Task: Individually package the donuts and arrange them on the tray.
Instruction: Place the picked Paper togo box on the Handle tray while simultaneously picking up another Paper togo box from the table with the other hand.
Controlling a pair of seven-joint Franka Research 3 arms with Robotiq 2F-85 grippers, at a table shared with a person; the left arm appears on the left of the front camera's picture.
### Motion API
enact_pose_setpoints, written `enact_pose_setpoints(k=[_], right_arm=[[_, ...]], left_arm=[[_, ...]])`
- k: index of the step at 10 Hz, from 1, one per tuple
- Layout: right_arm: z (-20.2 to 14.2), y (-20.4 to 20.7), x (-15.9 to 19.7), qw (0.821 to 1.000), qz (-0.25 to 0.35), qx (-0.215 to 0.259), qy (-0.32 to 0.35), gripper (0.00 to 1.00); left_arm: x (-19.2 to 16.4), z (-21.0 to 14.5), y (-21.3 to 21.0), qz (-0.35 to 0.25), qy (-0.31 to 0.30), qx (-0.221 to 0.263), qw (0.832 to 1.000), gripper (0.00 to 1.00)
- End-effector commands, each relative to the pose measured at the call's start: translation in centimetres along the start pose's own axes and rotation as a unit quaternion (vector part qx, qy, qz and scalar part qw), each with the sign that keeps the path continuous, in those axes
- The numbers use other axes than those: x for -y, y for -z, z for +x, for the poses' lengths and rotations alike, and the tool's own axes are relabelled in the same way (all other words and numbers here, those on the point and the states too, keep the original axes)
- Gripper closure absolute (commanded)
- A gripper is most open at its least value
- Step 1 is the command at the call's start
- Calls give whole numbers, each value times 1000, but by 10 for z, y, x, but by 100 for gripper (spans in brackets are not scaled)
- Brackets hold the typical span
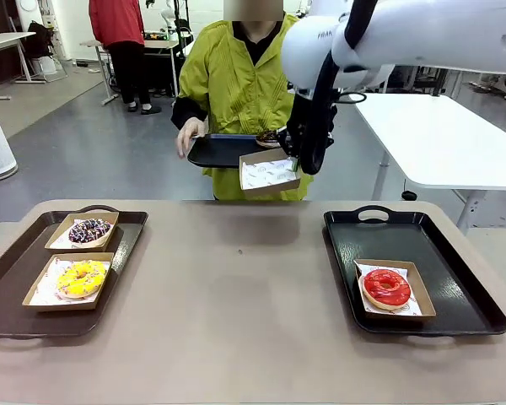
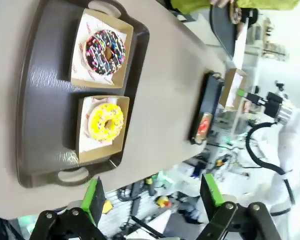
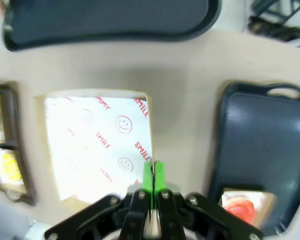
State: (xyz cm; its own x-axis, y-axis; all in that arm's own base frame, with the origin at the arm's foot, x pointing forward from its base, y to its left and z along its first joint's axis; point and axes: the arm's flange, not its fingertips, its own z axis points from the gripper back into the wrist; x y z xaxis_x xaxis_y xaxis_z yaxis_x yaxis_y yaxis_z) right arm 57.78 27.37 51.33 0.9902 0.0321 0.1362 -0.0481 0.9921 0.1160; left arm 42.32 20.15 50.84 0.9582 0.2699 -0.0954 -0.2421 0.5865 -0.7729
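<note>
Yellow donut: boxed, near end of left tray.
Sprinkled dark donut: boxed, same tray's far end.
Left gripper: released, above the table's left edge.
Right gripper: clenched on empty box, lifted above the table.
Red donut: boxed, right tray, near end.
</note>
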Motion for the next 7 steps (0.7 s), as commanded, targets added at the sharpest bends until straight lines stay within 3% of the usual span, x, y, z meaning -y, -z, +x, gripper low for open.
enact_pose_setpoints(k=[1,4,7], right_arm=[[30,-2,-11,999,7,-16,31,100],[51,14,-3,997,16,-26,66,100],[58,33,4,996,4,-28,79,100]], left_arm=[[-30,-1,-7,-62,-18,0,998,0],[-92,3,-14,-132,-67,2,989,0],[-107,6,-11,-128,-82,14,988,0]])
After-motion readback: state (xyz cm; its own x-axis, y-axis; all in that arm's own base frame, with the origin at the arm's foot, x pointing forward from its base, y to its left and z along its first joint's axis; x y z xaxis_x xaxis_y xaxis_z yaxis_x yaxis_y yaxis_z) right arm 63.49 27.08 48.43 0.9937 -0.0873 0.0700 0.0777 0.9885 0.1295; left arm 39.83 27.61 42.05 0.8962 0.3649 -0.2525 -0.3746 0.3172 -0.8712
